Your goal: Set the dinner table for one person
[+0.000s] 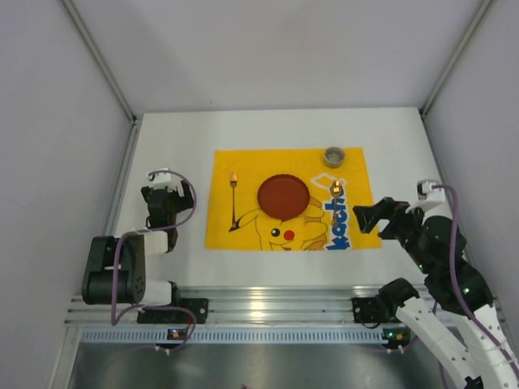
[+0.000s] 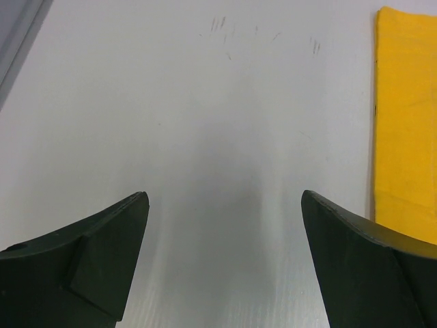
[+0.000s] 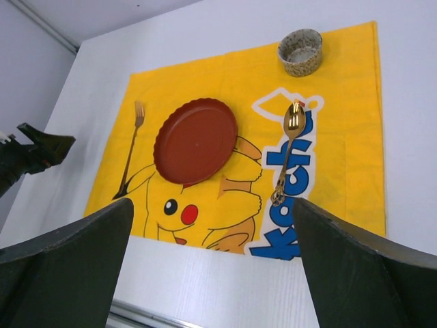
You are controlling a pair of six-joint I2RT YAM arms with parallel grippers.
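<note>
The left gripper and right gripper both have jaws wide apart, holding and touching nothing, above the white dinner table that spreads beneath both arms. At the table's centre lies a yellow cartoon-print cloth carrying a fork, a red-brown plate, a gold spoon and a speckled bowl. Blue letters on the cloth read "Kachu".

On the dinner table, a yellow cloth holds red plate, fork, spoon and bowl.
</note>
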